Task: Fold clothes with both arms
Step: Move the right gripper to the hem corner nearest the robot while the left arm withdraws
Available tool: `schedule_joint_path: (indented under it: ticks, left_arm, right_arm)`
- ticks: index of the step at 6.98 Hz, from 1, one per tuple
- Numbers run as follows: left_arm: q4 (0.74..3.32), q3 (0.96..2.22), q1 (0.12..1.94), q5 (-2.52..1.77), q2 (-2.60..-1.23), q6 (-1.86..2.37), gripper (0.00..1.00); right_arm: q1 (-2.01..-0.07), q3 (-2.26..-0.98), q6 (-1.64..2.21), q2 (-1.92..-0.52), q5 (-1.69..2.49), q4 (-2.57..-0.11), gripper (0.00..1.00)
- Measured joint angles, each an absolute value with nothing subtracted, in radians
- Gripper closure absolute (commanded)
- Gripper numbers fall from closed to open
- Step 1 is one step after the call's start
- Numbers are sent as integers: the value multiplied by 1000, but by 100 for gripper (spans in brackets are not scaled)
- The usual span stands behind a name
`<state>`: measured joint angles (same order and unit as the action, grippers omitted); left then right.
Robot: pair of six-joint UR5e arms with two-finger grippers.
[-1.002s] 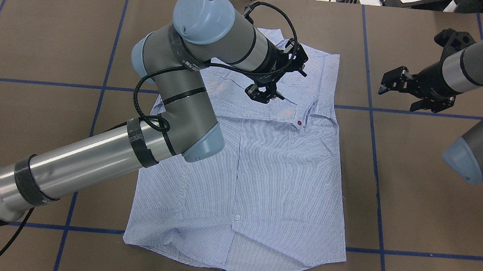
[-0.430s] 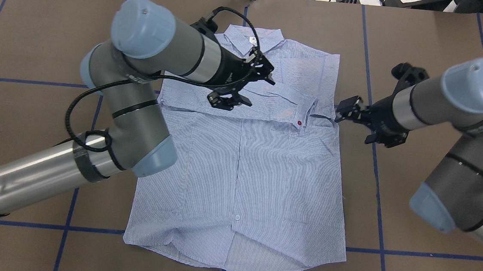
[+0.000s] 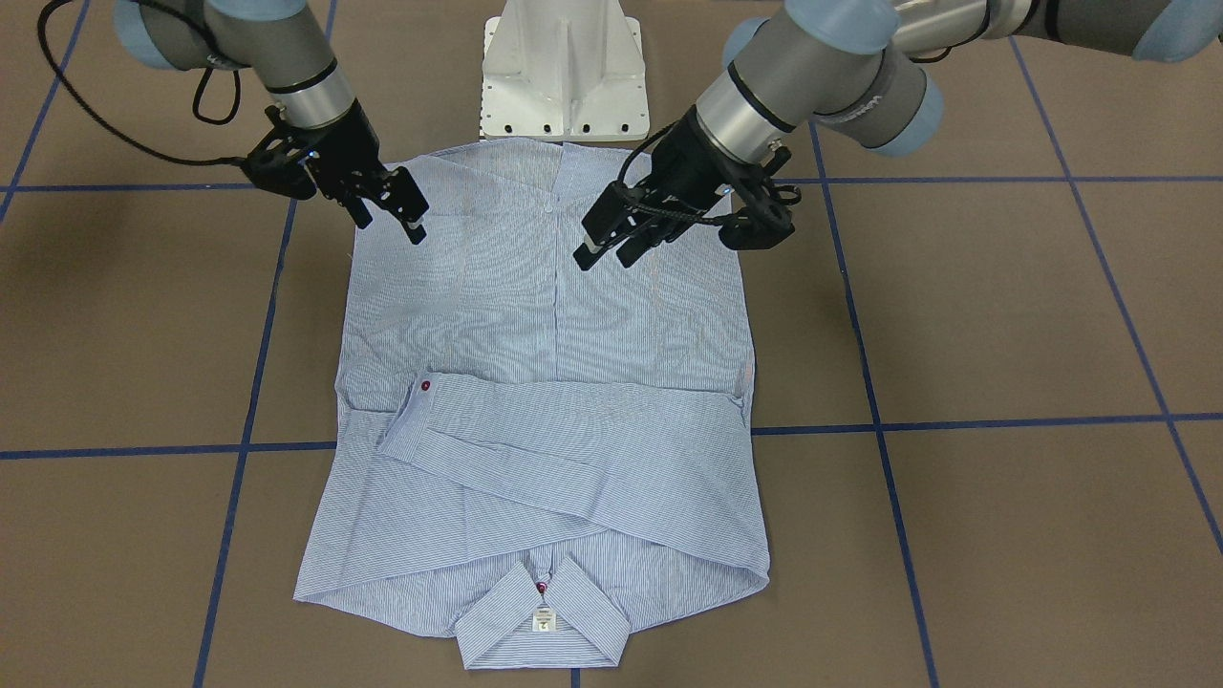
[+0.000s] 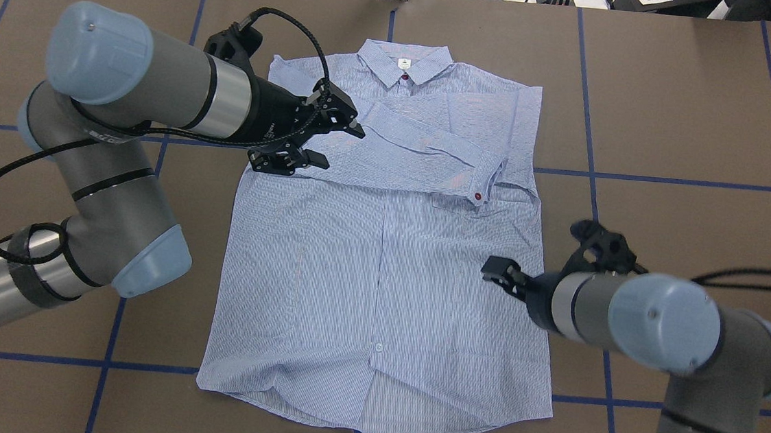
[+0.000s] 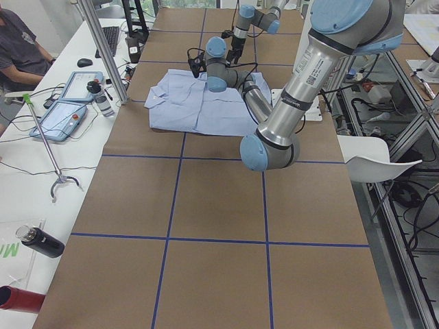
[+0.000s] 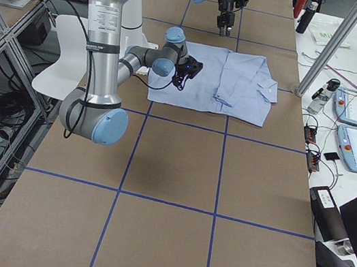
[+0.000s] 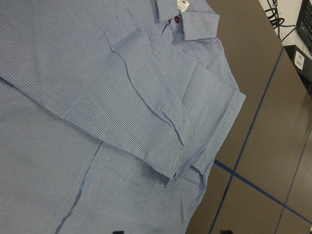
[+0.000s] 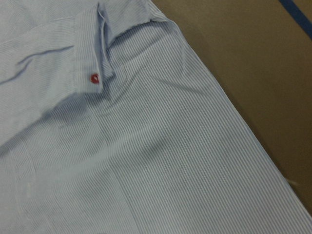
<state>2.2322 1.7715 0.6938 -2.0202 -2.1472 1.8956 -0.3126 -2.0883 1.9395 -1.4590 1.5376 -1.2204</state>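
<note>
The left claw (image 4: 334,146) is spread wide and grips nothing. In its own wrist view only two dark tips show at the lower edge, far apart. It hangs over the shirt (image 4: 380,278) on the robot's left side, near where a folded sleeve crosses the chest. Its grey arm (image 4: 127,86) comes in from the left of the overhead view, with a black cable looped over the wrist.

The right claw (image 3: 392,227) also has its fingers parted and is empty. It hangs over the shirt's right edge, about midway down the body. No fingers show in its wrist camera, only striped cloth and bare brown beside it.

The light blue striped shirt lies flat and front up, buttoned, in the middle of the surface (image 4: 695,131). Its collar (image 4: 432,65) is on the side far from the robot and its hem is nearest the white pedestal (image 3: 564,76). A small white neck label (image 4: 403,63) sits inside the collar. Both sleeves are folded across the chest, and the upper one ends in a cuff (image 4: 492,173) with a red button (image 4: 478,196) near the shirt's right edge.

The surface is covered in brown paper marked by blue tape lines (image 4: 636,177). Along the far edge, the side views show a person (image 5: 20,48) and a white bench (image 5: 41,157) with tablets.
</note>
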Motion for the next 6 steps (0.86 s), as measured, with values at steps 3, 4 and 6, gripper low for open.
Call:
schedule_joint_path:
  ticks: [3, 4, 6]
  left_arm:
    - [2223, 1856, 721, -2015, -2117, 1889, 28]
    - [2209, 1878, 729, -2013, -2115, 1889, 28]
    - [2194, 1905, 732, -2000, -2113, 1890, 27]
  right_arm:
    - [-43, -2150, 2217, -1568, 1275, -1211, 9]
    - [2, -2158, 2247, -1602, 1251, -1211, 12]
    - [46, -2155, 2261, -1691, 1235, -1165, 12]
